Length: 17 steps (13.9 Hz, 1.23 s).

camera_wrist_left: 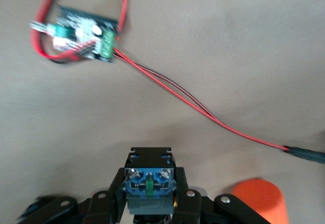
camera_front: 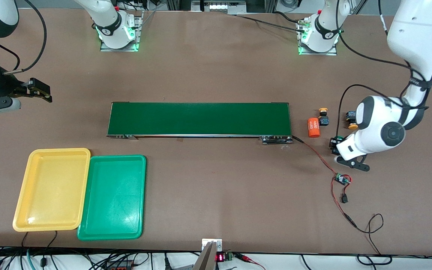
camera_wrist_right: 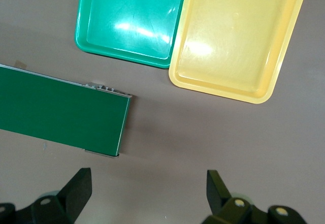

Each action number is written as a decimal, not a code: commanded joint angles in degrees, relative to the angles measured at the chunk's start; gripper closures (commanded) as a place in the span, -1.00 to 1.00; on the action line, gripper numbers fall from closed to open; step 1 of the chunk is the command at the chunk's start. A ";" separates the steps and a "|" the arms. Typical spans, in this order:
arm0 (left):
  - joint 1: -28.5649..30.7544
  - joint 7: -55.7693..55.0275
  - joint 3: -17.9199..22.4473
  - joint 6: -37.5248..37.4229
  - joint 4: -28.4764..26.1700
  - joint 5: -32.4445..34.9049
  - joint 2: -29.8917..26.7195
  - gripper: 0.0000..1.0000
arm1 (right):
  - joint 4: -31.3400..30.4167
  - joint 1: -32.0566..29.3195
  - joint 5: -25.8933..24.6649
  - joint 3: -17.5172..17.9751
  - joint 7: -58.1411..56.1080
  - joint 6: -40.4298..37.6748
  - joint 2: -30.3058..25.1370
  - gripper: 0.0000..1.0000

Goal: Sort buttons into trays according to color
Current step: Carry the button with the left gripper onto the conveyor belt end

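At the left arm's end of the conveyor belt (camera_front: 200,119), low over the desk (camera_front: 216,67), the left claw (camera_wrist_left: 150,203) is clamped on a button (camera_wrist_left: 150,182), its black fingers (camera_wrist_left: 112,199) pressing the blue and black body from both sides. The cap is hidden underneath, so I cannot tell its colour from the wrist view; in the front view a hint of green shows at the claw. Squeezing the square body rather than the round cap looks like the surer hold.

Two yellow-capped buttons lie by that same end of the belt: one (camera_front: 323,116) just beside an orange cylinder (camera_front: 314,127), another (camera_front: 351,120) half hidden by the left arm. A fourth button I cannot make out.

The yellow tray (camera_front: 52,189) and green tray (camera_front: 113,197) sit touching each other, nearer the front camera than the belt and toward the right arm's end, both bare. The right claw (camera_wrist_right: 148,196) waits with its fingers spread wide, hanging past the belt's right-arm end.

A small circuit board (camera_wrist_left: 81,41) with red and black wires (camera_wrist_left: 203,107) lies close to the held button and could snag a low sweep.
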 commanded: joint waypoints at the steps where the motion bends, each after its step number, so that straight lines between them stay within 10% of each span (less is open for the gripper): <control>1: -0.40 0.15 -2.75 -5.28 -1.10 -4.41 -7.30 1.00 | 1.57 -0.27 0.34 0.03 -0.71 -1.16 1.02 -1.00; 10: -18.05 -25.15 -4.35 -6.26 -2.86 -13.40 -10.04 0.99 | 1.48 -1.32 -0.01 -0.06 -3.51 -3.80 3.12 -1.00; 17: -19.30 -27.97 -4.35 -1.80 -9.44 -13.40 -9.52 0.96 | 1.39 -4.57 0.33 -0.06 -9.32 -4.24 4.09 -1.00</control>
